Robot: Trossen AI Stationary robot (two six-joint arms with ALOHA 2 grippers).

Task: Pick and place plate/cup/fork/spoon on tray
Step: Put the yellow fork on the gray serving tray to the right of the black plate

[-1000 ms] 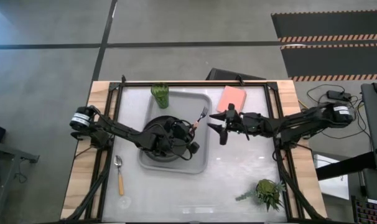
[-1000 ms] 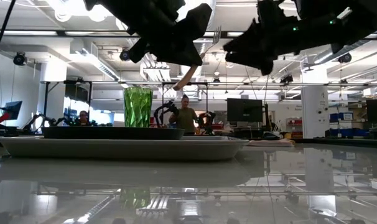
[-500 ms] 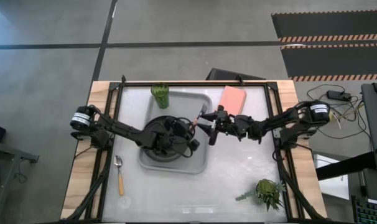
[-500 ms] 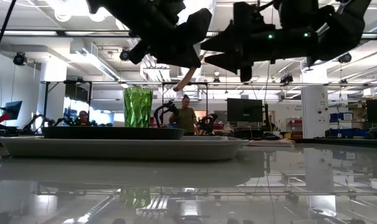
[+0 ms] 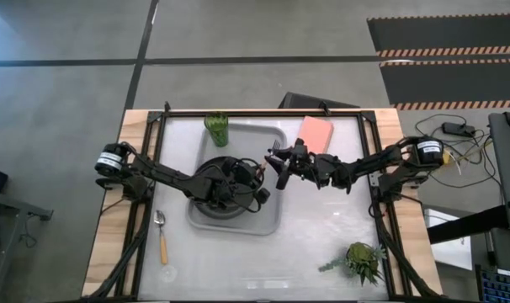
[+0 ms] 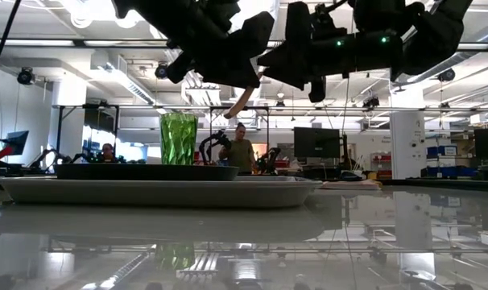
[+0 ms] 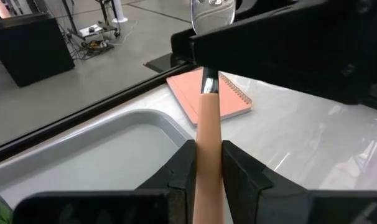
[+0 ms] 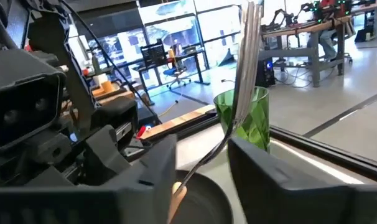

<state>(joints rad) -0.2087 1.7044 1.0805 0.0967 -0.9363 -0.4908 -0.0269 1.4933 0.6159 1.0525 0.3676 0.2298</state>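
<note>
My left gripper (image 5: pixel 253 173) hangs over the black plate (image 5: pixel 201 210), shut on the orange-handled fork (image 5: pixel 267 160). The plate lies on the light-grey tray (image 5: pixel 268 220). My right gripper (image 5: pixel 278 165) has come in from the right. It is open, with one finger on either side of the fork's metal neck (image 8: pixel 221 144); I cannot tell if they touch it. The green cup (image 5: pixel 216 128) stands at the tray's far left corner. The spoon (image 5: pixel 162 238) lies on the table to the left of the tray. My left gripper pinches the fork's orange handle (image 7: pixel 208 134) between its two fingers (image 7: pixel 183 168). It comes from the table's left, almost level. The fork juts out ahead of the fingers, tines (image 7: pixel 212 12) raised toward the far right, lifted clear above the plate and tray.
A salmon-pink pad (image 5: pixel 314 133) lies at the far right, beside the tray. A small green plant (image 5: pixel 361 261) stands at the near right. People and desks show in the room beyond the table.
My right gripper has moved toward the table's left, from beside the pink pad up to the raised fork. It has turned, and its fingers have drawn closer together around the fork's neck. My left gripper and the fork have kept still.
</note>
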